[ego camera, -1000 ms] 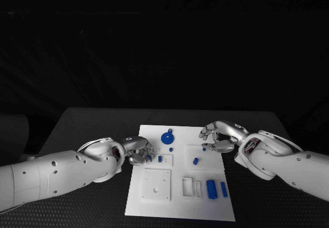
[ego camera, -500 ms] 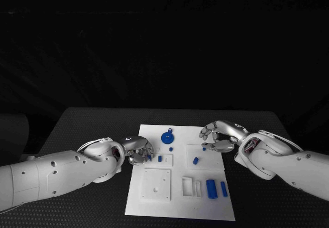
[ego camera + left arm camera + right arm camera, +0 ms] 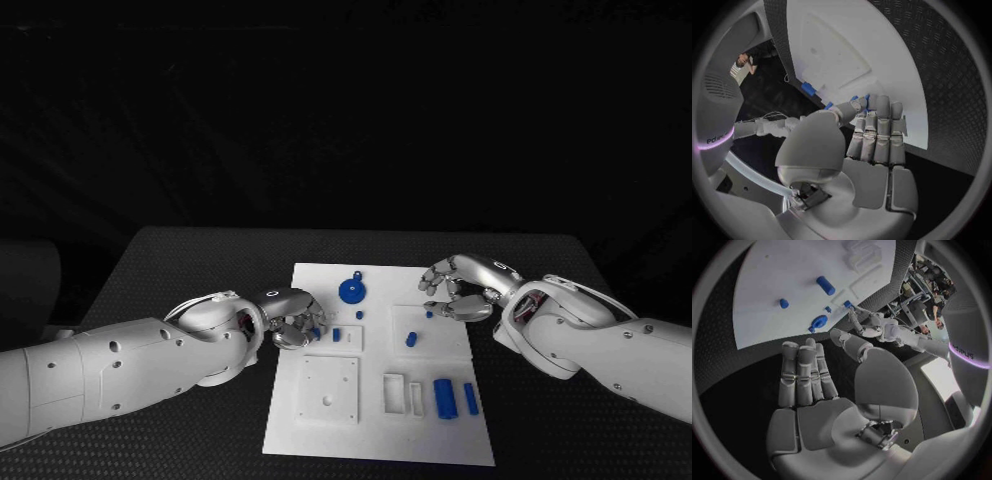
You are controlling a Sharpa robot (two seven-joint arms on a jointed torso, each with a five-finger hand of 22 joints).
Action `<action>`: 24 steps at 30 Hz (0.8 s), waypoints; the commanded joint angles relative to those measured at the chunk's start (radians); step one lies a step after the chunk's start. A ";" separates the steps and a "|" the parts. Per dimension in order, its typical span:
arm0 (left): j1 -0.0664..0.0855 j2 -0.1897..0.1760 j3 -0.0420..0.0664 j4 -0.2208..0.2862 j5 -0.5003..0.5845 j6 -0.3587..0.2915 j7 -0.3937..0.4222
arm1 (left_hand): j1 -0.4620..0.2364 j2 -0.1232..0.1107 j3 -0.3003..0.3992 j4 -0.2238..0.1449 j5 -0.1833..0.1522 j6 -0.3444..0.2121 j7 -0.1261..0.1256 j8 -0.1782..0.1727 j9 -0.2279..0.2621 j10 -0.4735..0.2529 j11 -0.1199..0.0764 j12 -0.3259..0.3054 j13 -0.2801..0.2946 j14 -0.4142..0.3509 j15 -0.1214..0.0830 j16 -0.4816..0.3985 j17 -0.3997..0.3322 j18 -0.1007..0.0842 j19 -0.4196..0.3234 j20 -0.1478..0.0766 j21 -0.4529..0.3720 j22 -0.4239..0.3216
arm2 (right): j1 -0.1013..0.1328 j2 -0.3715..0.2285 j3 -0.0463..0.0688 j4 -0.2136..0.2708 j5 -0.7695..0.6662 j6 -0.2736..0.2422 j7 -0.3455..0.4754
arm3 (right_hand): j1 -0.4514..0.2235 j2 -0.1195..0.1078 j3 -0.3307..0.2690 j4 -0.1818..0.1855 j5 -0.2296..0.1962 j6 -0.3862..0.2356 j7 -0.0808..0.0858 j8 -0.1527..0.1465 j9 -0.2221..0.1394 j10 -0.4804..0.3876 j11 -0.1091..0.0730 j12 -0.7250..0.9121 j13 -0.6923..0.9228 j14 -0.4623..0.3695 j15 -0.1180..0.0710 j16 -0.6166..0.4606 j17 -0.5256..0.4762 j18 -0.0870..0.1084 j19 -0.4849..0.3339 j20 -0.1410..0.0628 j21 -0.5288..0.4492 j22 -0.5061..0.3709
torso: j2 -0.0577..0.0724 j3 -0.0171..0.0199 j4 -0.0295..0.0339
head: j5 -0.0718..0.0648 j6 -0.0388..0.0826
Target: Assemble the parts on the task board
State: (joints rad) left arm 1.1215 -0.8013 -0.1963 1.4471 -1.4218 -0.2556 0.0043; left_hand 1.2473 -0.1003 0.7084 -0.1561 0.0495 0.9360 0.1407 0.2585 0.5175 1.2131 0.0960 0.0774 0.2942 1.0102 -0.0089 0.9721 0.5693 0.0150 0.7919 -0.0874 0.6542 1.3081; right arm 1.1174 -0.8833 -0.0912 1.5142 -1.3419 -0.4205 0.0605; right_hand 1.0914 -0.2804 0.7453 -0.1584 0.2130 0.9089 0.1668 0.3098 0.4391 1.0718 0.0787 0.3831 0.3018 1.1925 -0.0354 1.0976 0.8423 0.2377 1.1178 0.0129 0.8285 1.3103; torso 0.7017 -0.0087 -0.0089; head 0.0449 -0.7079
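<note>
Along the left edge of the task board (image 3: 325,440), my left hand (image 3: 293,318) sits with its fingers curled onto a small blue part (image 3: 866,100); from the left wrist view I read that as a fingertip pinch, with blue peeping out just beyond the fingertips (image 3: 879,102). My worry is that the hold is shallow. If I tilt the wrist or push down off-axis, I judge the piece could twist out and skitter across the white plate, or jam crooked instead of seating. A second small blue part (image 3: 338,335) lies on the board just beside that hand, toward the middle, close enough to be knocked if I swing inward.

Over the right edge, my right hand (image 3: 464,290) hovers with fingers loosely bent and apart, holding nothing that I can see. A short blue peg (image 3: 411,339) lies near it toward the board's centre, and the blue disc (image 3: 351,291) sits between the two hands near the far edge. Two blue cylinders (image 3: 454,398) rest toward the near right corner, well apart from both hands.
</note>
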 commanded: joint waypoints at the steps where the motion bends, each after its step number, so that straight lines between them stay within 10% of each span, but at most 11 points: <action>1: 0.000 0.002 0.000 -0.001 0.002 0.003 0.002 | 0.003 -0.008 0.000 0.005 0.000 0.003 0.002 0.006 0.001 0.005 0.001 -0.004 0.000 0.006 0.000 0.002 0.000 0.000 0.009 -0.019 0.003 0.020 | -0.001 0.000 0.000 0.001 -0.002 0.011 0.009 | -0.006 0.004 -0.002 0.005 0.006 -0.005 0.000 0.006 -0.001 0.006 -0.002 -0.007 -0.001 -0.008 0.001 0.006 -0.002 0.024 0.002 -0.008 -0.004 0.011 | 0.000 -0.0004 0.0000 | 0.000 0.000; 24: 0.000 0.000 -0.001 -0.001 -0.011 0.025 0.003 | 0.014 -0.005 0.004 -0.001 0.000 0.006 0.000 0.008 0.002 0.008 -0.001 -0.004 0.000 0.007 -0.001 0.000 -0.001 0.000 0.008 -0.020 0.002 0.020 | -0.001 0.001 0.000 -0.001 -0.002 0.014 0.011 | -0.006 0.004 -0.002 0.005 0.007 -0.005 0.000 0.006 -0.001 0.006 -0.002 -0.007 -0.002 -0.008 0.001 0.007 -0.002 0.024 0.003 -0.008 -0.005 0.011 | 0.000 -0.0006 0.0004 | 0.000 -0.005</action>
State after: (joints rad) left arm 1.1217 -0.8018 -0.1970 1.4444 -1.4264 -0.2469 0.0040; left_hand 1.2526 -0.1054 0.7085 -0.1562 0.0495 0.9351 0.1396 0.2626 0.5182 1.2137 0.0955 0.0794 0.2942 1.0117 -0.0072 0.9720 0.5692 0.0150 0.7954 -0.0908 0.6541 1.3077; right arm 1.1174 -0.8827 -0.0912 1.5133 -1.3418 -0.4190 0.0613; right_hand 1.0914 -0.2804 0.7453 -0.1584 0.2130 0.9102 0.1656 0.3098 0.4393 1.0721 0.0748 0.3831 0.3010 1.1906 -0.0335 1.0978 0.8414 0.2378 1.1222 0.0122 0.8284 1.3104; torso 0.7017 -0.0095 -0.0082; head 0.0450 -0.7128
